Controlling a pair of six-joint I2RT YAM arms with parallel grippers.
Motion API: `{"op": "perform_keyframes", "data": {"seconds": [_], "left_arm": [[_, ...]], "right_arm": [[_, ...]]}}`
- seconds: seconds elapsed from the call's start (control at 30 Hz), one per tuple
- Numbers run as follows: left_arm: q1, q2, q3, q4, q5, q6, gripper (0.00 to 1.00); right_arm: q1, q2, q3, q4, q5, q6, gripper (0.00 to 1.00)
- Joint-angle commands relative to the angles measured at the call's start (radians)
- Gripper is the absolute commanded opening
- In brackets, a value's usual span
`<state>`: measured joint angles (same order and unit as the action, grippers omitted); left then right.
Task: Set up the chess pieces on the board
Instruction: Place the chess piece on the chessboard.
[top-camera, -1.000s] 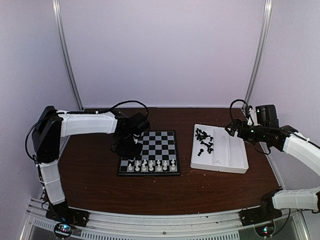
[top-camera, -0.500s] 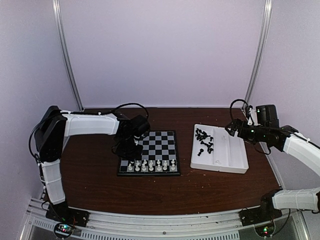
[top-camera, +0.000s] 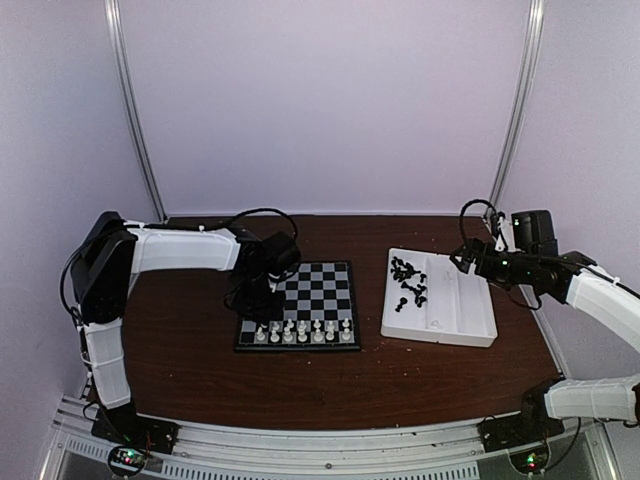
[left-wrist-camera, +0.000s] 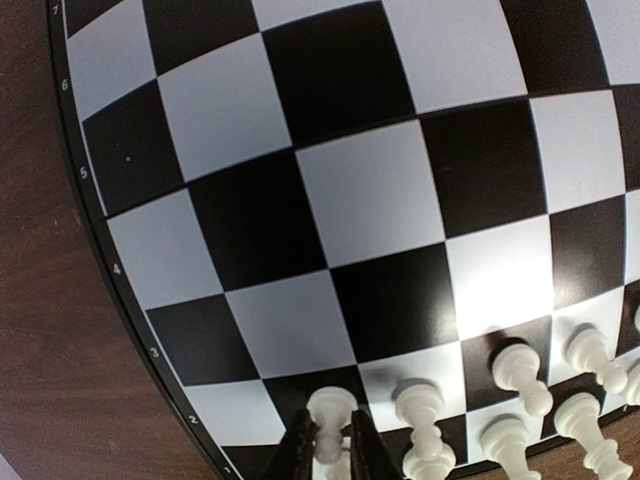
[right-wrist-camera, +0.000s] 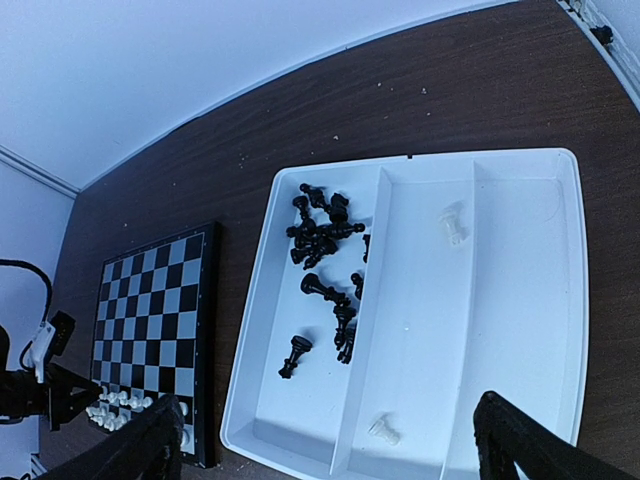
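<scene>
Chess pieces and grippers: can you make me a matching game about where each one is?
Things:
1. black pieces
2. most white pieces
3. left gripper
4. right gripper

Places:
A. wide open, up near the white tray
B. at the board's corner, a white piece between its fingers
C. in the tray compartment nearest the board
D. lined up along the board's near edge

Pairs: 1-C, 2-D, 3-B, 4-A

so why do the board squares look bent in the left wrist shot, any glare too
left wrist: wide lens bows the lines of the board, glare patch low right; top external: soft, white pieces barely resolved; right wrist: sharp, far edge of the table curves
</scene>
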<state>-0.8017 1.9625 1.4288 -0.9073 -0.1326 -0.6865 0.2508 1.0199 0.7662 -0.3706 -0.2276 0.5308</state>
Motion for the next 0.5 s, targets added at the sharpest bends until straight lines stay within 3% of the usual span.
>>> {"op": "perform_keyframes", "data": {"seconds": [0.0, 0.3, 0.47], "left_arm": [[0.007, 0.021, 0.014, -0.014, -0.001, 0.003, 0.17], [0.007, 0.020, 0.033, -0.037, -0.010, 0.008, 0.20], [0.007, 0.021, 0.036, -0.037, -0.014, 0.008, 0.15]], "right_arm": [[-0.008, -0.004, -0.007, 0.015, -0.007, 0.012, 1.00], [-0.011, -0.004, -0.007, 0.014, -0.007, 0.014, 1.00], [-0.012, -0.004, -0.005, 0.014, -0.011, 0.018, 1.00]]}}
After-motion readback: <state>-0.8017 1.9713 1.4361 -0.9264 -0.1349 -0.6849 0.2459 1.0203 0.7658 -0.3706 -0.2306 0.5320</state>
